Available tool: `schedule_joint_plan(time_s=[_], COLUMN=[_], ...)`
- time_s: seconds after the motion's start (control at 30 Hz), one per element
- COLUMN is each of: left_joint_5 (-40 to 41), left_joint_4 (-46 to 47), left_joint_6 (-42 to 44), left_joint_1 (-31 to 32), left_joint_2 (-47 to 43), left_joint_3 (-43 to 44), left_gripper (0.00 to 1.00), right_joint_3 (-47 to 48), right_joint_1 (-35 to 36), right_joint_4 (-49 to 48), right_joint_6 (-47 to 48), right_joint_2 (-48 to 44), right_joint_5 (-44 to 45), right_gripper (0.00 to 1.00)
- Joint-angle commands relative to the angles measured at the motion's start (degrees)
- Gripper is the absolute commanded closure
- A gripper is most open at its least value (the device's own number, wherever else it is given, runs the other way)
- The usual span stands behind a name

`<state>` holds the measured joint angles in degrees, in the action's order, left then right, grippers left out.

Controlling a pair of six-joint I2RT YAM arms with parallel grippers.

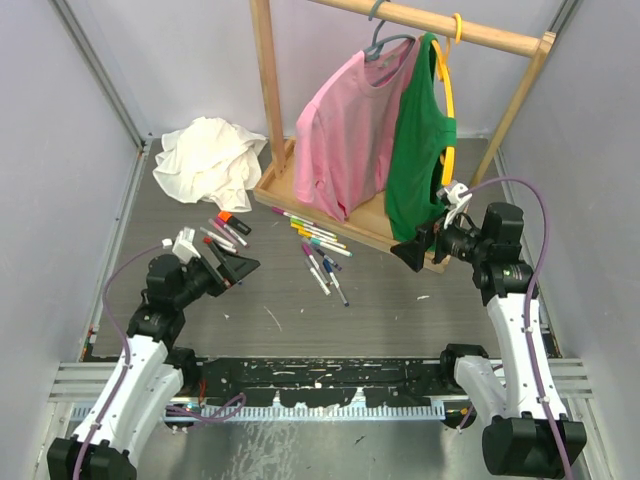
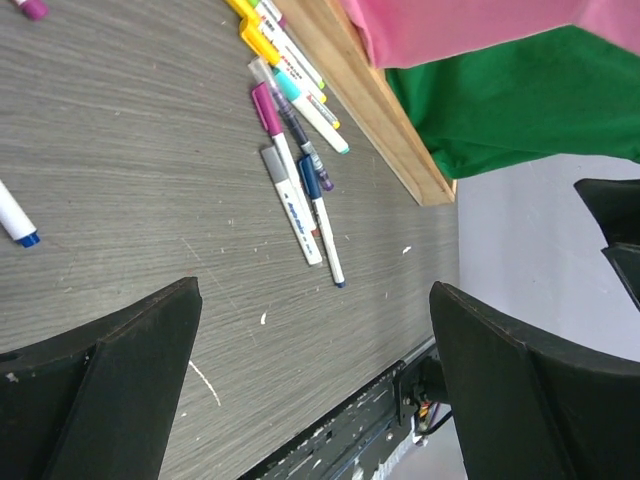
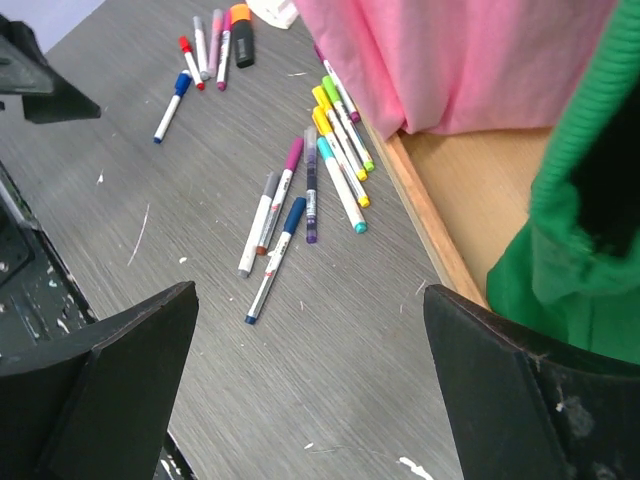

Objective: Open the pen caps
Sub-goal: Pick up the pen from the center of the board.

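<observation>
Left gripper [image 1: 232, 268] and right gripper [image 1: 412, 252] are hovering wide open, grasping nothing; capped pens [image 1: 318, 250] are lying scattered farther out on the table [image 1: 400, 305].

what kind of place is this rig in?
Probably a lab test cell, not a home: plain white panel walls box in a grey tabletop, and the props are mixed, a small wooden clothes rack beside loose pens.

Pens [image 3: 311, 195] lie flat on desk [image 1: 400, 300]: main cluster centre, smaller group far left. Coloured caps [image 3: 294, 154] all on.
</observation>
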<state>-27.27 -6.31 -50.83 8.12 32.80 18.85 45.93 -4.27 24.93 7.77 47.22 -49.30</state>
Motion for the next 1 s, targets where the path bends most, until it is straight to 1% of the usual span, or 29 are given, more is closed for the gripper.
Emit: schedule_joint_plan(time_s=[0.0,0.23,0.3,0.4,0.47,0.53,0.6,0.77,0.97], left_joint_5=[0.2,2.9,6.3,14.1,19.3,26.1,29.8,36.7,43.6], left_joint_4=[1.2,-2.8,-6.4,-11.0,-11.8,-12.4,-11.6,-9.0,-7.9], left_joint_6=[-0.6,3.1,5.0,7.9,9.8,11.8,12.8,13.5,11.8], left_joint_1=[-0.5,0.4,1.8,5.4,8.6,11.7,13.6,14.0,13.9], left_joint_2=[-0.7,-5.5,-6.6,-6.3,-4.4,-0.5,3.8,11.7,17.0], left_joint_3=[-1.1,-2.1,-0.8,1.2,2.4,4.0,5.5,8.5,8.4], left_gripper=[0.02,0.02,0.01,0.0,0.01,0.02,0.02,0.01,0.0], right_joint_3=[0.0,0.1,0.6,1.0,1.1,1.4,1.7,2.0,2.4], right_joint_1=[-0.2,-0.2,-0.2,-0.2,-0.2,-0.2,-0.2,0.7,4.3], right_joint_4=[-1.3,2.1,3.8,5.6,6.3,7.1,7.9,8.4,8.9], right_joint_6=[8.2,13.1,15.8,18.2,19.0,19.6,20.2,20.7,21.4], right_joint_2=[-1.5,-0.9,-0.8,-0.6,-0.4,0.1,0.7,2.4,4.2], right_joint_5=[-6.7,-12.6,-13.6,-13.7,-13.7,-13.7,-13.2,-8.8,-3.6], right_gripper=[0.0,0.0,0.0,0.0,0.0,0.0,0.0,0.0,0.0])
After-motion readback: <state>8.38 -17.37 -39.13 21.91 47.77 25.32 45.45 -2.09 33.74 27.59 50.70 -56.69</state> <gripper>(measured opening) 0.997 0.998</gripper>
